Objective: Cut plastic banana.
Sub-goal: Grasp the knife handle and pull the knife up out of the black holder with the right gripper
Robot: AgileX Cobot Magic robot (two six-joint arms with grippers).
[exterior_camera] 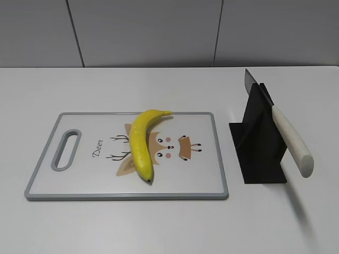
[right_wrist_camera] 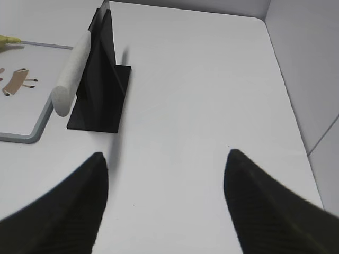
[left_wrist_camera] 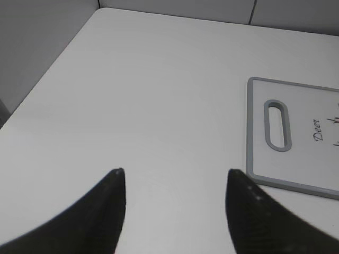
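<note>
Knife first: nothing held as yet, so likely step in hand a pickup from the black stand, toward the right edge of the desk, pale handle leaning out toward the front edge, blade tip up toward the back. Best taken by the right gripper on the handle's middle, fingers across its width, then drawn out along the slope of the slot rather than straight up, lest the light stand tip or drag. Plastic banana whole and uncut, lying on the cutting board near mid-desk, dark tip toward the front edge, stem toward the back, curve bowed toward the left edge. Worth steadying with the left gripper at one end, since a glossy rounded toy of this sort probably rolls under a blade; cut then square across the middle, well clear of the holding fingers. Right gripper spread wide, empty, touching nothing, over bare desk toward the front right corner, stand and knife ahead and to its left. Left gripper likewise wide apart and empty, over bare desk toward the left edge, board's handle slot ahead to its right.
</note>
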